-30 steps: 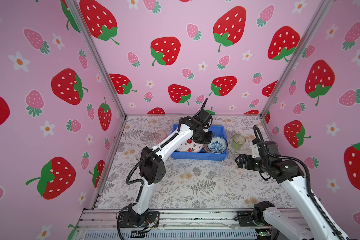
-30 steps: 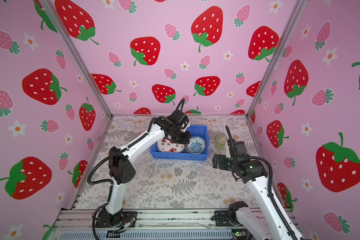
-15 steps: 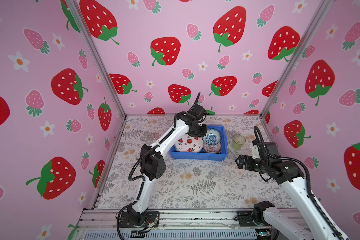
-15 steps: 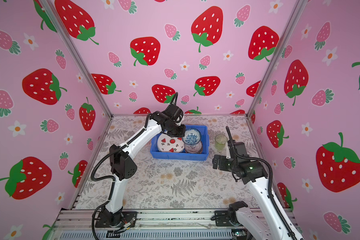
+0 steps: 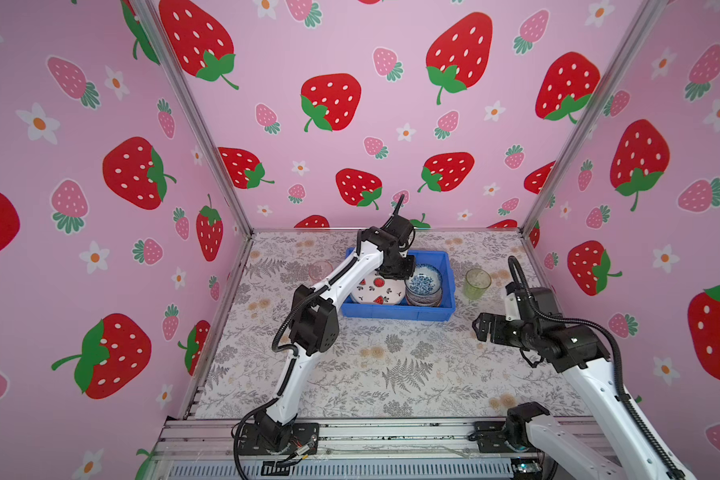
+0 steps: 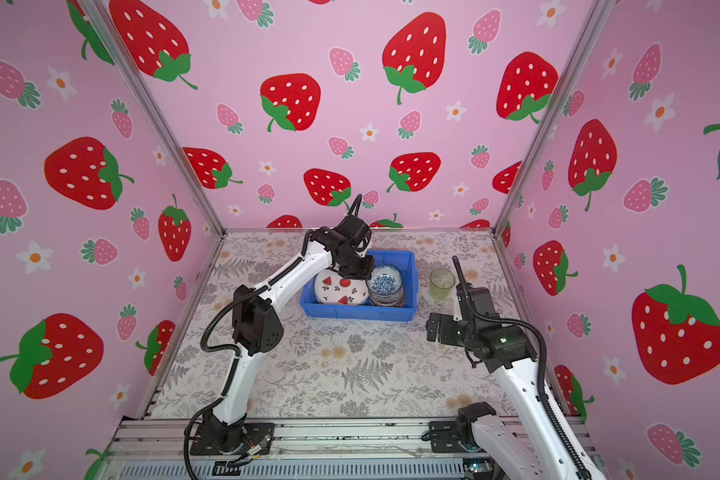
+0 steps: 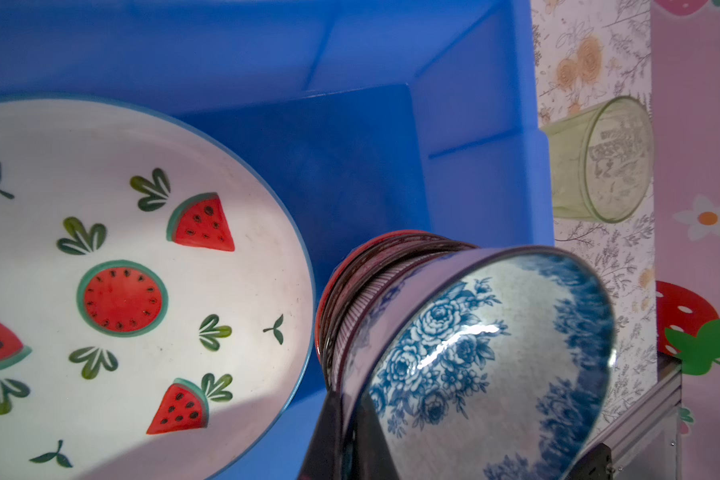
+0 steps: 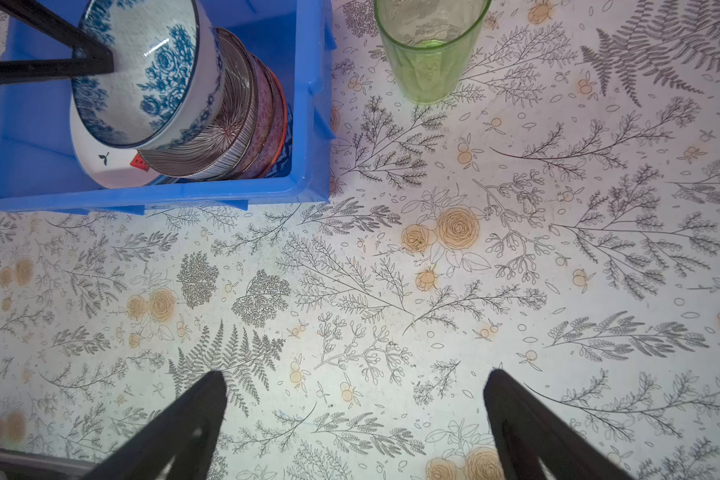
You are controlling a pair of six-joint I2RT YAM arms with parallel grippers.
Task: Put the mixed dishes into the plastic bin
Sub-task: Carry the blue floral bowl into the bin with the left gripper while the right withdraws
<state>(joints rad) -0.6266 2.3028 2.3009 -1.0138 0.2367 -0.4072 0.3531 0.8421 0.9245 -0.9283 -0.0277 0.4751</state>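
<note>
The blue plastic bin (image 5: 395, 312) (image 8: 142, 195) stands at the back middle of the table. Inside it lie a white plate with watermelon slices (image 5: 377, 286) (image 7: 121, 291) and a stack of patterned bowls (image 8: 242, 124). A blue-white bowl (image 5: 424, 279) (image 7: 495, 353) sits tilted on top of that stack. My left gripper (image 7: 347, 409) (image 5: 398, 272) is shut on this bowl's rim. A green tumbler (image 5: 476, 282) (image 8: 429, 54) stands upright right of the bin. A pink tumbler (image 5: 320, 270) stands left of it. My right gripper (image 8: 356, 374) (image 5: 481, 328) hangs open and empty above the table, in front of the green tumbler.
Pink strawberry-print walls close the table in on three sides, with metal posts (image 5: 558, 166) at the back corners. A metal rail (image 5: 371, 432) runs along the front edge. The flower-print tabletop (image 5: 391, 365) lies in front of the bin.
My left gripper has shifted a little to the left over the bin with the blue-white bowl in it. The right arm has not moved.
</note>
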